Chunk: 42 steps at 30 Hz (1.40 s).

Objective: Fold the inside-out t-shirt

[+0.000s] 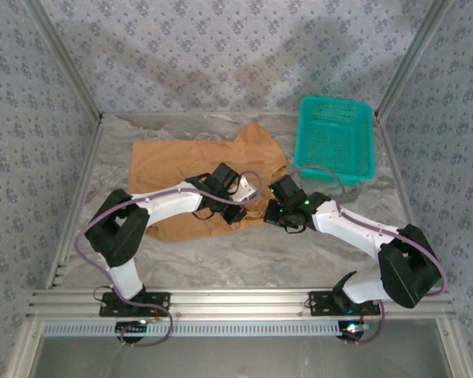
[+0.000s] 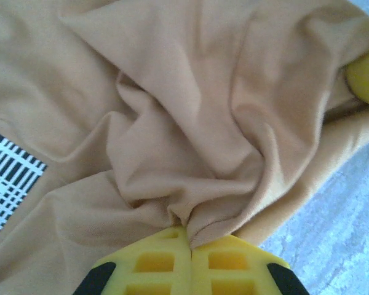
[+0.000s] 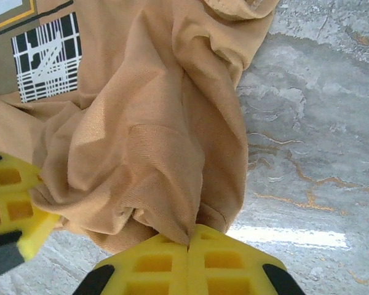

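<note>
The tan inside-out t-shirt (image 1: 177,161) lies spread across the back left of the table, with its near right part bunched up between the two arms. In the left wrist view my left gripper (image 2: 189,238) is shut on a pinch of this fabric (image 2: 190,123). A black-and-white printed patch (image 2: 6,178) shows at the left edge. My right gripper (image 3: 189,239) is shut on another gathered fold of the t-shirt (image 3: 154,153), just off the marbled table (image 3: 307,123). The two grippers (image 1: 248,209) (image 1: 266,213) sit close together at the shirt's near right edge.
A teal plastic basket (image 1: 337,138) stands at the back right, close to the shirt's right sleeve. Patterned walls and metal posts enclose the table on three sides. A metal rail (image 1: 236,303) runs along the near edge by the arm bases.
</note>
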Each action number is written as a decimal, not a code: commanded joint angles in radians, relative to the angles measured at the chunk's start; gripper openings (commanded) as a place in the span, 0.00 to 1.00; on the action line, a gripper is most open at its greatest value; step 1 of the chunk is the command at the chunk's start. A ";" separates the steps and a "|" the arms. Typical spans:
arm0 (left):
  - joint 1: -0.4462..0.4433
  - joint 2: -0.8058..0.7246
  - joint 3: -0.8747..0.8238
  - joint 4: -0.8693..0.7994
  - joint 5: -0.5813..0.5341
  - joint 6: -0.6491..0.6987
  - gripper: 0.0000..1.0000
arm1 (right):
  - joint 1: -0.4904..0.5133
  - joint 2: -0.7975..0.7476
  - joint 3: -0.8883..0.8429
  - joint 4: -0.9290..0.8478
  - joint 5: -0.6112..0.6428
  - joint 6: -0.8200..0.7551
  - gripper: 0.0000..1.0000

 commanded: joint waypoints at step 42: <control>0.024 -0.163 -0.059 0.137 0.157 -0.212 0.00 | 0.068 0.130 0.111 0.099 0.065 0.027 0.21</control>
